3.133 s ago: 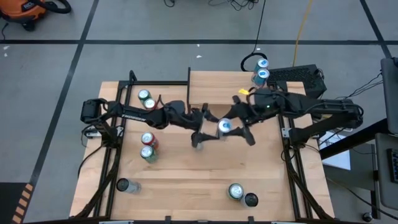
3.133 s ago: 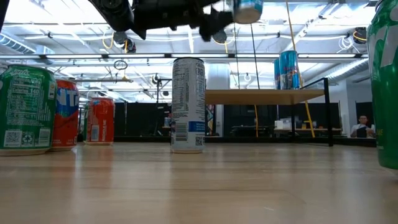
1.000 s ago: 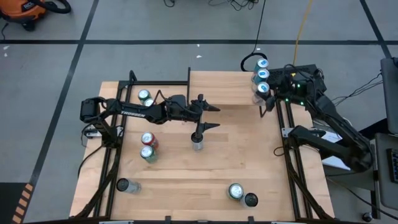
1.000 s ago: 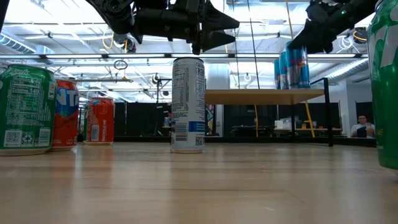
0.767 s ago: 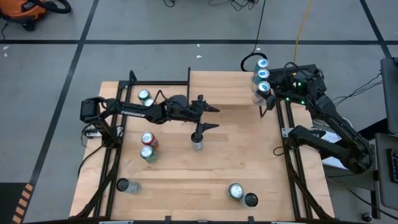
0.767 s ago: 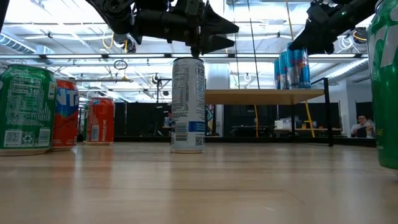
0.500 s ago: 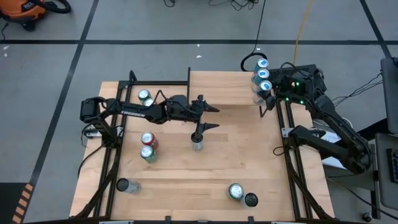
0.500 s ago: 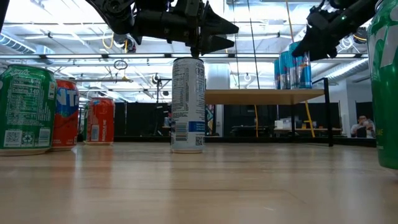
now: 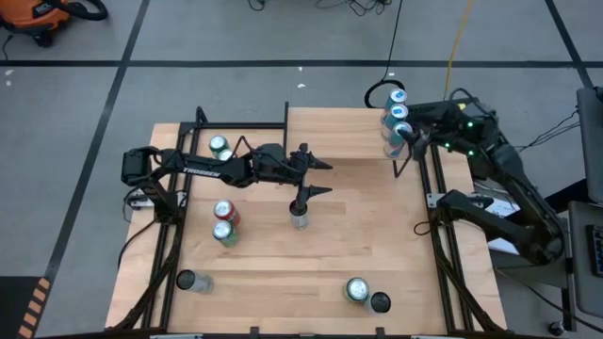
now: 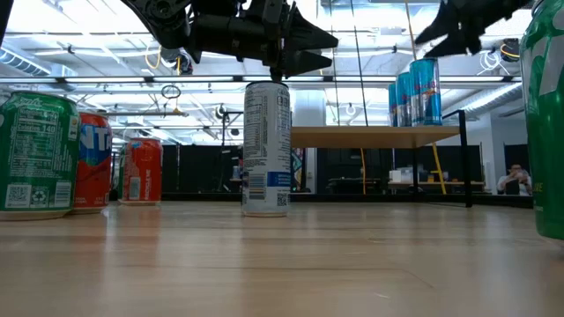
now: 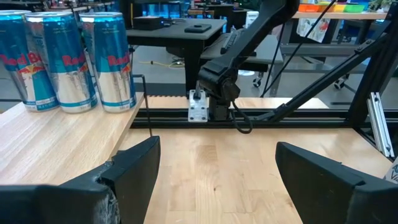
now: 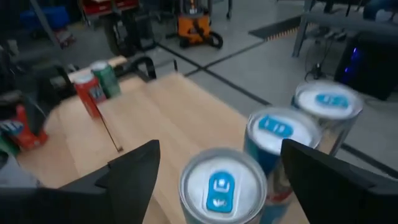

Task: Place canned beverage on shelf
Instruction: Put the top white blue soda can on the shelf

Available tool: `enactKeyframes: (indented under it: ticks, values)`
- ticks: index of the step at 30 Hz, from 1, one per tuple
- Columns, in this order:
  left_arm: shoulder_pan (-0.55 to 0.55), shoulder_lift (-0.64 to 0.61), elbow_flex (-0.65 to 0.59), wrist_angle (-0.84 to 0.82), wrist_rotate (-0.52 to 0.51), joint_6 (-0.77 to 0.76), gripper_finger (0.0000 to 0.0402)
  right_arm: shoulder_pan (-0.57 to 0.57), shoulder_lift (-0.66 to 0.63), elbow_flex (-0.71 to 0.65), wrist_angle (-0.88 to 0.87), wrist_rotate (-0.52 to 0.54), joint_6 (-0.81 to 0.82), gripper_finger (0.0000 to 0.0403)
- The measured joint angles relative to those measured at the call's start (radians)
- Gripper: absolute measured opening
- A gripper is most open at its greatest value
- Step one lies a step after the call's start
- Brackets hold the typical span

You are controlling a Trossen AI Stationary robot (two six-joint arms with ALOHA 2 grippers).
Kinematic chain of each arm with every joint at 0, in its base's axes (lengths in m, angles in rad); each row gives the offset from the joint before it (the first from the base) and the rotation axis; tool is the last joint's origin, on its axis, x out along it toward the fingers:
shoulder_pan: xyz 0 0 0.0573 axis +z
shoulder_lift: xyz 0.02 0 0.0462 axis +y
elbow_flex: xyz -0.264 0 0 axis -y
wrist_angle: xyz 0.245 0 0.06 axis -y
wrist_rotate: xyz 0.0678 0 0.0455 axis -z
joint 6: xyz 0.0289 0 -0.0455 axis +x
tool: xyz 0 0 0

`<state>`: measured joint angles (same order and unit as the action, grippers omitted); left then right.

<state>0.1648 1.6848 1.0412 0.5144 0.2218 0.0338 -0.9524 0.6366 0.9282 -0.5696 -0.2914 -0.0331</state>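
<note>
High view, 3 blue cans (image 9: 397,113) upright, rowed along shelf (image 9: 334,134) edge

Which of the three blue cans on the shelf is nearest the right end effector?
The blue can at the row's table-side end, directly below the open right end effector; the other two blue cans stand farther back on the shelf.

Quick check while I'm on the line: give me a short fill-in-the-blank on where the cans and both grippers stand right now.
1. The number of blue cans standing in a row on the shelf is ____.
2. The right gripper is above those blue cans with its fingers ____.
3. The open left gripper is above a tall slim can that stands on the ____.
4. Near the table's left side, a red can stands next to a can whose colour is ____.

Missing words: three; open; table; green
</note>
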Motion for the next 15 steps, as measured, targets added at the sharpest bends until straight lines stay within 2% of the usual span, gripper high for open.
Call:
enactKeyframes:
  ticks: [6, 10, 12, 15]
  values:
    - [0.004, 0.000, 0.000, 0.002, -0.009, -0.001, 0.0318, 0.000, 0.004, 0.083, -0.003, -0.025, 0.059, 0.0324]
    - [0.004, -0.027, -0.002, -0.037, -0.122, -0.001, 0.0318, 0.010, -0.017, 0.125, -0.004, -0.040, 0.099, 0.0318]
    - [0.004, -0.060, -0.002, -0.062, -0.186, -0.001, 0.0318, 0.026, -0.035, 0.114, 0.015, -0.097, 0.128, 0.0309]
    - [0.005, -0.135, -0.002, -0.154, -0.214, -0.001, 0.0318, 0.058, -0.056, 0.071, 0.051, -0.211, 0.171, 0.0290]
